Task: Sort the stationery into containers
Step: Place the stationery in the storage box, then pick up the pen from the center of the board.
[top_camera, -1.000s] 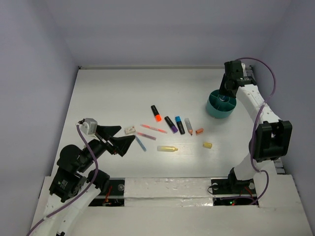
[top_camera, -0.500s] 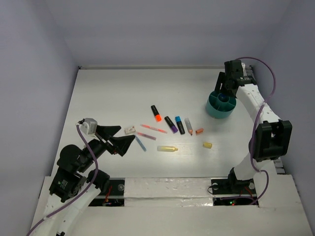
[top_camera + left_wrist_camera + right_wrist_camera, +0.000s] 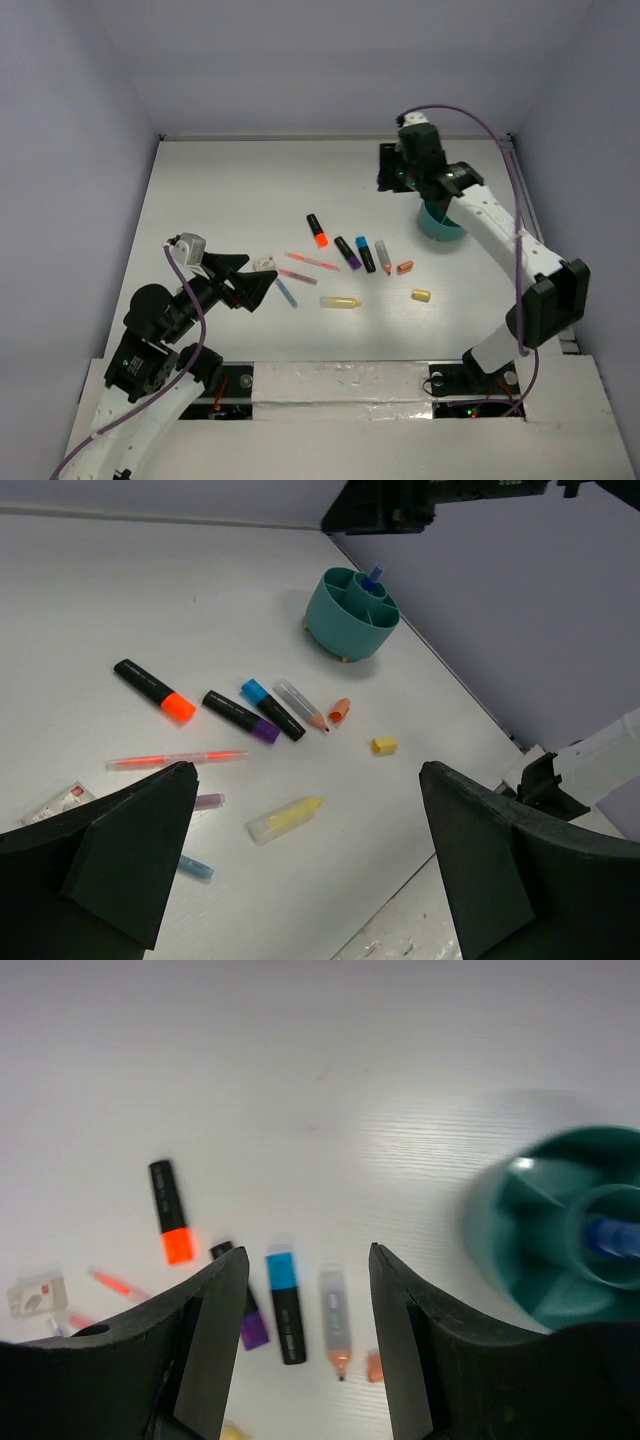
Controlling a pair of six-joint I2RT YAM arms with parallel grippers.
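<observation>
The teal cup (image 3: 442,222) stands at the right, partly behind my right arm. It holds a blue pen (image 3: 372,577) and also shows in the left wrist view (image 3: 352,613) and, blurred, in the right wrist view (image 3: 560,1230). My right gripper (image 3: 391,170) is open and empty, up in the air left of the cup (image 3: 308,1260). Loose on the table are an orange highlighter (image 3: 318,230), a purple marker (image 3: 348,252), a blue marker (image 3: 365,254), a grey marker (image 3: 383,257), a yellow highlighter (image 3: 340,301) and thin pens (image 3: 312,262). My left gripper (image 3: 245,283) is open and empty by their left end (image 3: 305,775).
A small orange cap (image 3: 405,267) and a yellow cap (image 3: 421,295) lie to the right of the markers. A white tag (image 3: 264,264) lies close to my left gripper. Grey walls enclose the table on three sides. A taped white ledge runs along the near edge.
My right gripper was at the cup, opened and left the blue pen in it. It has since swung left, away from the cup. My left gripper shifted slightly.
</observation>
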